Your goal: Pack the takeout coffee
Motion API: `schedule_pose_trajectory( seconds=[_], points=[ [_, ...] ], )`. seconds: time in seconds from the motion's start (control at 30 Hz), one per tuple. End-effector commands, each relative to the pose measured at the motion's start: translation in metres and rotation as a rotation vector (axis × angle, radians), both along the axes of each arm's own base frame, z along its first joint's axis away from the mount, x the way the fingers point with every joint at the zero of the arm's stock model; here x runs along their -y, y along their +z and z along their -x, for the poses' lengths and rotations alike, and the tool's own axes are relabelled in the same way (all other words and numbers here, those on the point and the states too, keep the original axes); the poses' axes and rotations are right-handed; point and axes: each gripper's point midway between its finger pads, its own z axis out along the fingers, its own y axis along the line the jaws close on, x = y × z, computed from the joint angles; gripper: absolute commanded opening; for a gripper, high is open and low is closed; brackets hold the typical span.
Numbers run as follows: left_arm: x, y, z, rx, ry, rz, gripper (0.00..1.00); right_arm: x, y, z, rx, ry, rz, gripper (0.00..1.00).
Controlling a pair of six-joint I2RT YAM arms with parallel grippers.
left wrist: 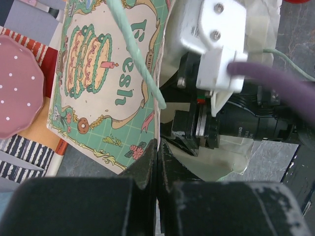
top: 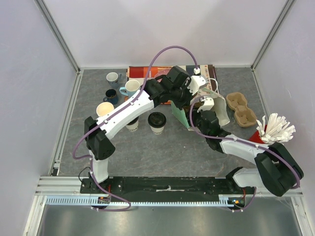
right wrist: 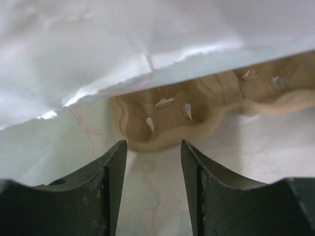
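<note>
Two arms meet at the paper bag (top: 181,117), which sits toward the back of the table (top: 162,152), a little right of centre. Your left gripper (left wrist: 157,150) is closed, pinching the bag's rim beside its green printed face. Your right gripper (right wrist: 152,147) is inside the bag's mouth with its jaws apart and nothing between them, and pale bag lining surrounds it closely.

Past the bag's right edge you have the cardboard carrier (top: 240,109), just beside the bag. Farther right, a red holder of white sticks (top: 273,129) stands near the side wall. Behind the bag, a red and striped pile (top: 138,73) lies along the back edge, and the mugs (top: 130,87) crowd the back left. Your widest stretch of bare tabletop is in front, between the bag and the arm bases.

The lidded cup (top: 157,122) stands upright at the far side of that stretch, just left of the bag and apart from it. It is cream-white and tapered, with its black lid on. A second cup (top: 132,125) shows only partly under your left forearm, with a dark mark on its side. An open cream cup (top: 105,109) stands farther left, near the mugs.
</note>
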Motion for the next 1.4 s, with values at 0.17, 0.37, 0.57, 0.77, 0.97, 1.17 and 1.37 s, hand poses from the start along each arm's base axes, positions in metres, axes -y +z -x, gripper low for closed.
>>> schedule_pose_trajectory(
  seconds=[0.17, 0.37, 0.57, 0.77, 0.97, 1.17, 1.37],
  points=[
    [0.000, 0.002, 0.010, -0.031, -0.019, 0.028, 0.02, 0.020, 0.007, 0.001, -0.131, -0.298, -0.333, 0.70],
    [-0.002, 0.026, -0.004, 0.041, 0.025, 0.048, 0.02, 0.004, 0.044, 0.002, -0.048, -0.136, -0.256, 0.69],
    [-0.008, 0.018, 0.000, 0.034, 0.036, 0.033, 0.02, 0.014, 0.060, 0.029, 0.008, -0.052, -0.201, 0.70],
    [-0.012, 0.006, 0.001, 0.020, 0.052, 0.027, 0.02, 0.016, 0.055, 0.037, 0.003, -0.040, -0.208, 0.62],
    [-0.010, 0.011, 0.011, -0.012, 0.032, 0.053, 0.02, 0.009, 0.048, 0.023, 0.038, 0.096, 0.099, 0.52],
    [-0.005, 0.015, 0.014, -0.031, 0.011, 0.072, 0.02, 0.003, 0.042, 0.001, 0.108, 0.123, 0.208, 0.59],
    [-0.002, 0.020, 0.014, -0.016, -0.038, 0.076, 0.02, -0.004, 0.029, -0.012, 0.126, 0.259, 0.453, 0.62]
  ],
)
